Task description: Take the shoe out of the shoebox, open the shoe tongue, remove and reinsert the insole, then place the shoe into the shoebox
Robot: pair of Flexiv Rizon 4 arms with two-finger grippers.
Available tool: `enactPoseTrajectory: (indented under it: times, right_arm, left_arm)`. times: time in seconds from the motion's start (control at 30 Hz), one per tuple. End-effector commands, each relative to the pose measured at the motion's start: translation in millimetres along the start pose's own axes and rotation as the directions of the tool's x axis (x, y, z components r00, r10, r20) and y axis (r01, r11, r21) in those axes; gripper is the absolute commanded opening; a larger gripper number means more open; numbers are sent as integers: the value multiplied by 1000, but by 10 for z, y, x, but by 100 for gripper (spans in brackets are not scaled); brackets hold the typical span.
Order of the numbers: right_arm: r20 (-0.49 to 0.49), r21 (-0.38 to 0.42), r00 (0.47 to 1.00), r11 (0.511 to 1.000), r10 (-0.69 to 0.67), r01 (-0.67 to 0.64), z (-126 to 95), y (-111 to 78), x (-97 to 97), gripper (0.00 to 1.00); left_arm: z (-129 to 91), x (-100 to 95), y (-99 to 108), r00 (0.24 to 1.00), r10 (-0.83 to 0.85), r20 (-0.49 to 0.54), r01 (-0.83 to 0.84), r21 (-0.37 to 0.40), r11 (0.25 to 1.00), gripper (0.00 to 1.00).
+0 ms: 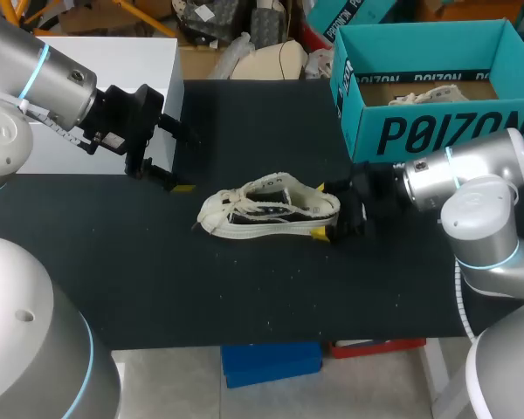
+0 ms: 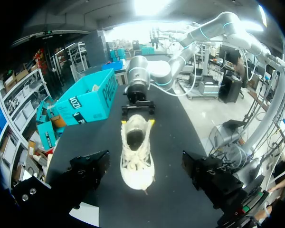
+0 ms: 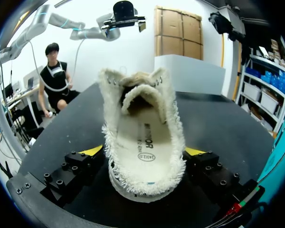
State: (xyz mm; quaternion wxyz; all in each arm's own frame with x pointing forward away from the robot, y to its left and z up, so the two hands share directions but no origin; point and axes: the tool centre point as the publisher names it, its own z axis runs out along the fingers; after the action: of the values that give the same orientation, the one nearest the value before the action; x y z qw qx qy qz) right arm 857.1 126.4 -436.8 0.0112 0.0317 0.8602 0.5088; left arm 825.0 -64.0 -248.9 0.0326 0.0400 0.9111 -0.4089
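1. Currently the shoe (image 1: pixel 266 209) is out of the box and looks sole-down near the middle of the surface (image 1: pixel 157 288). Toe points to the left edge, heel to the right edge.
2. Shoebox (image 1: pixel 437 131) stands open at the far right corner. Something pale lies inside; can't tell what.
3. Right jaws grip the heel from both sides, with the yellow tips low against the sole edge. Left jaws are spread wide and empty, above the surface toward the far left corner, well apart from the toe.
4. Handling, my read: a light canvas low-top with frayed, fuzzy edges. The upper is soft and will collapse under a pinch; the rubber sole is the only stiff part. Not fragile. The sole should not slide easily on the black surface.
5. Hold points: heel and sole rim make the best anchor, so the right-side grip suits. The tongue (image 3: pixel 138 95) looks floppy; pinch its free edge and fold it toward the toe. Laces (image 1: pixel 234 206) look loose and could snag a tip.
6. Insole (image 3: pixel 143 142) looks thin and bendy, lying flat inside. Take it at the heel end, where the opening is widest. Expect it to curl; reinserting likely needs toe-first sliding with the heel pinned.
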Motion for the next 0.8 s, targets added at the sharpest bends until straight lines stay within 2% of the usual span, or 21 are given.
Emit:
enactPoseTrajectory:
  times: [0.03, 0.07, 0.1, 0.37, 0.43, 0.5, 0.57, 0.67, 0.73, 0.8]
  right_arm:
    - [-35, 21, 999, 1000, -1, 2, 65, -24, -48, 36]
    - [-35, 21, 999, 1000, -1, 2, 65, -24, -48, 5]
    - [-35, 21, 999, 1000, -1, 2, 65, -24, -48, 0]
    - [-35, 21, 999, 1000, -1, 2, 65, -24, -48, 0]
    - [-35, 21, 999, 1000, -1, 2, 65, -24, -48, 0]
    - [-35, 21, 999, 1000, -1, 2, 65, -24, -48, 0]
    - [-35, 21, 999, 1000, -1, 2, 65, -24, -48, 0]
    - [-35, 21, 999, 1000, -1, 2, 65, -24, -48, 0]
    - [-35, 21, 999, 1000, -1, 2, 65, -24, -48, 0]
    - [-35, 21, 999, 1000, -1, 2, 65, -24, -48, 0]
  left_arm:
    - [10, 5, 9, 1000, 2, 4, -2, 1, 1000, 100]
    - [10, 5, 9, 1000, 2, 4, -2, 1, 1000, 100]
    - [10, 5, 9, 1000, 2, 4, -2, 1, 1000, 100]
    - [10, 5, 9, 1000, 2, 4, -2, 1, 1000, 100]
    - [-6, -59, -127, 999, -3, 40, 5, -51, 999, 100]
    - [54, -68, -242, 996, -42, 82, 54, -146, 988, 100]
    - [167, -41, -302, 994, -74, 75, 89, -226, 970, 100]
    - [458, 52, -281, 999, -19, -31, 2, -454, 891, 100]
    - [605, 87, -246, 996, 2, -91, -53, -561, 826, 100]
    - [687, 41, -261, 997, -23, -75, -27, -604, 796, 100]
